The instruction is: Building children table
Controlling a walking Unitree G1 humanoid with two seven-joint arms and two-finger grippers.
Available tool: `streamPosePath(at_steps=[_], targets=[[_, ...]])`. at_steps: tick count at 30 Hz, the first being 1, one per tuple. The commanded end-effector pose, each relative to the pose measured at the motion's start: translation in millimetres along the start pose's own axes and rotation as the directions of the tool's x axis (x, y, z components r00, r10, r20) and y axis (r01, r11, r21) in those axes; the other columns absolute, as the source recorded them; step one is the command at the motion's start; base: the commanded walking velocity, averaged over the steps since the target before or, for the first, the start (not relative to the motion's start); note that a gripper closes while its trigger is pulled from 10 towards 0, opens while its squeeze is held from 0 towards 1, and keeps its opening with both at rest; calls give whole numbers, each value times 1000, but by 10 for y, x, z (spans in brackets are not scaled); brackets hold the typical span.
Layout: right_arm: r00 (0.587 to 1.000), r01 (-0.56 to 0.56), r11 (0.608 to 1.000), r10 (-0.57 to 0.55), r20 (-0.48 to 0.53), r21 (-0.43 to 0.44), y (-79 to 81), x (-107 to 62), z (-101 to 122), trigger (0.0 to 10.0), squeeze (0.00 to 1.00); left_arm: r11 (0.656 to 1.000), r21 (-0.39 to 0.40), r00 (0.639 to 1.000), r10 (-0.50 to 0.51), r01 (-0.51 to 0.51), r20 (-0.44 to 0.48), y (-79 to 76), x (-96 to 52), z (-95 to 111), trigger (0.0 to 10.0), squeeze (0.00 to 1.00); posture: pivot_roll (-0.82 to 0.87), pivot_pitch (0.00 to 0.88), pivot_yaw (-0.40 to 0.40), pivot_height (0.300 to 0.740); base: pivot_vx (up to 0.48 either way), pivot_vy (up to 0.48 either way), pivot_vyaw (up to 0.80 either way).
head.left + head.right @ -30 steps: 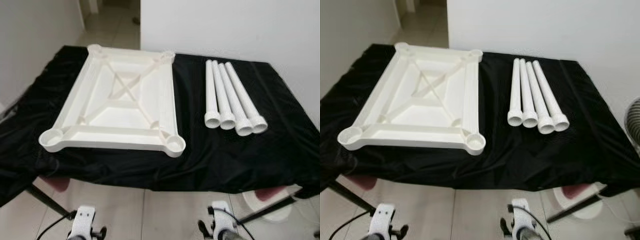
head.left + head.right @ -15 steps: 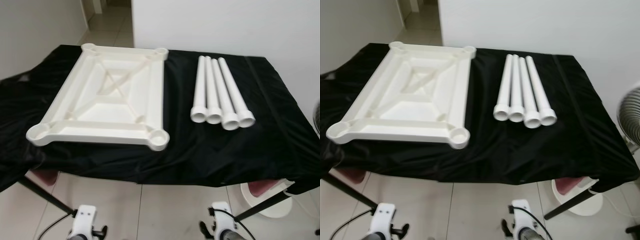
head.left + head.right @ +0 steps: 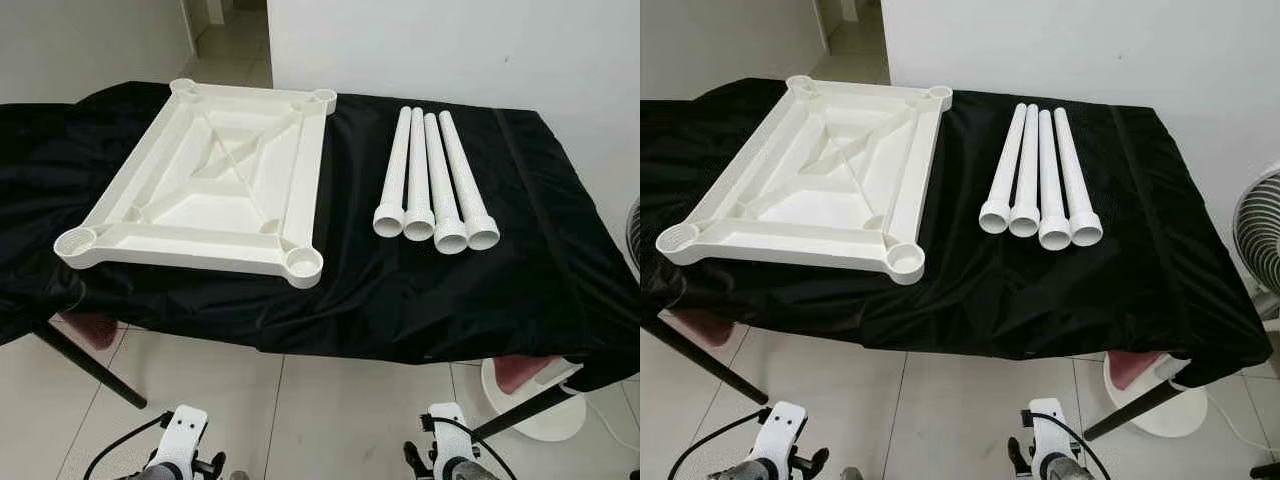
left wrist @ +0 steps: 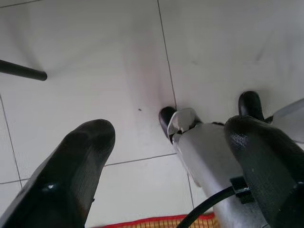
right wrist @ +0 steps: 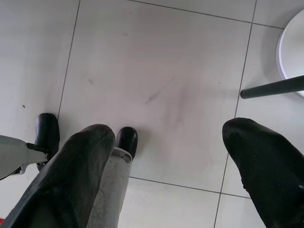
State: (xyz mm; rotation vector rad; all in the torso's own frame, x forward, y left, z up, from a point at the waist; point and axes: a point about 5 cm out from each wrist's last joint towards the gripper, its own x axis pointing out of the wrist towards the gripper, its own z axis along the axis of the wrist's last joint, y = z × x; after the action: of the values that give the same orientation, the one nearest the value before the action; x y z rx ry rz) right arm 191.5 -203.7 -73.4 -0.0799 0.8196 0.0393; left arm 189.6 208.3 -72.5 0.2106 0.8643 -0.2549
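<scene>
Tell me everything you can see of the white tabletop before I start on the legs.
The tabletop is a cream plastic rectangle lying upside down, flat on the black cloth. Its underside shows a raised rim, crossed ribs and a round socket at each corner, all four empty. The four legs lie apart to its right, not touching it.

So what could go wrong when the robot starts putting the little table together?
1. The four white legs are round and lie loose, side by side on the black cloth. A nudge might roll them off the edge.
2. The cloth looks slippery and hangs loose, so the upside-down tabletop may slide when a leg is pushed into a corner socket.
3. Both hands, left hand and right hand, hang in front of the table, open, far from the parts.
</scene>
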Motion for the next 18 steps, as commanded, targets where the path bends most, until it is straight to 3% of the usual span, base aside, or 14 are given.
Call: streamPosePath(at_steps=[1,7,18], targets=[[1000,-12,1000,11,-26,-6,28,-15,-71,10000,0,999,-2,999,-35,35,-24,-24,-16,-68,10000,0,30,60,-1,740,0,0,0],[999,-49,998,48,-10,-27,48,-12,-47,10000,0,997,-1,997,-76,76,-6,-51,-14,-48,10000,0,31,58,-2,740,0,0,0],[970,-242,964,242,-13,-114,173,-1,21,10000,0,962,81,965,-262,262,-2,-165,-7,20,10000,0,33,70,1,740,0,0,0]])
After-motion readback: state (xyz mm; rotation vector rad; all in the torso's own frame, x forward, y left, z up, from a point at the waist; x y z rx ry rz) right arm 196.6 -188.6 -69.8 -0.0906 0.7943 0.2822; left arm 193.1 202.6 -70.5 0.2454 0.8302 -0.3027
